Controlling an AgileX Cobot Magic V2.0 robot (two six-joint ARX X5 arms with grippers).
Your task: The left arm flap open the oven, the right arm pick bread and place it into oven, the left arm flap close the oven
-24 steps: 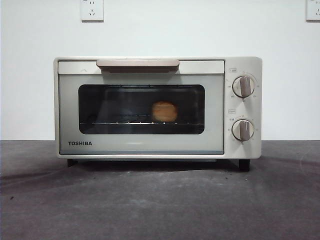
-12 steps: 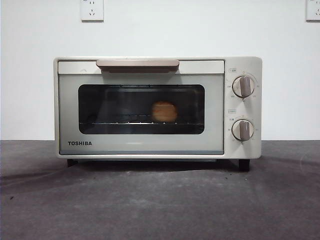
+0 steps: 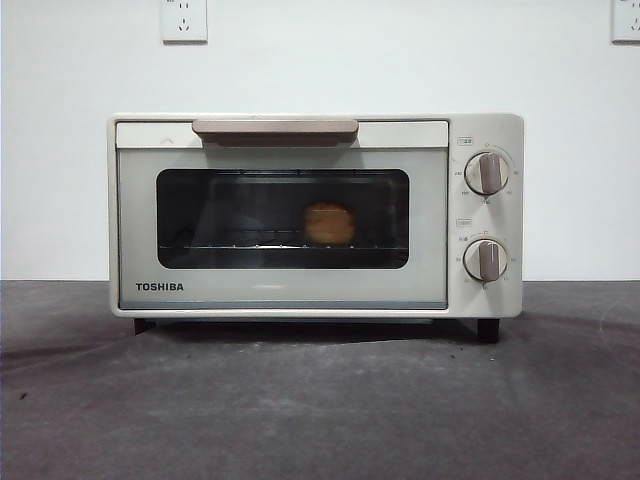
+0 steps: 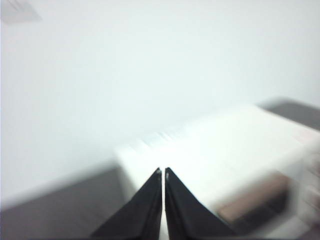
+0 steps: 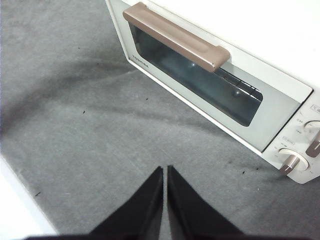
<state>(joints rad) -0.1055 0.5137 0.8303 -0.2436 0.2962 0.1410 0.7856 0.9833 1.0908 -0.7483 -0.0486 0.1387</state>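
**A:** Start at the jaws. What are they doing?

**B:** The left gripper has its two black jaws pressed together, tips nearly touching, with nothing between them. Its wrist picture is smeared with motion blur, so that arm appears to be moving. Beyond the tips lies the pale top of the oven, seen from above and from the side.

**A:** And the other one?

**B:** The right gripper is also closed and empty. It hangs above the grey desk, out in front of the oven, apart from the door. Its picture is sharp.

**A:** Where is the bread?

**B:** Inside the oven. From the front, the bread sits on the wire rack behind the dark window, a little toward the knobs from the window's middle. The door is fully shut, and its brown handle lies flat along the top edge.

**A:** What has changed in the last second?

**B:** In front of the oven, almost nothing. Door, bread and knobs are where they were, and no arm shows in the front view then or now. The only sign of movement is the blur at the left wrist.

**A:** So what does that mean for the task?

**B:** I judge it finished: bread in, door closed, both grippers clear. The left arm is probably drawing away to rest.
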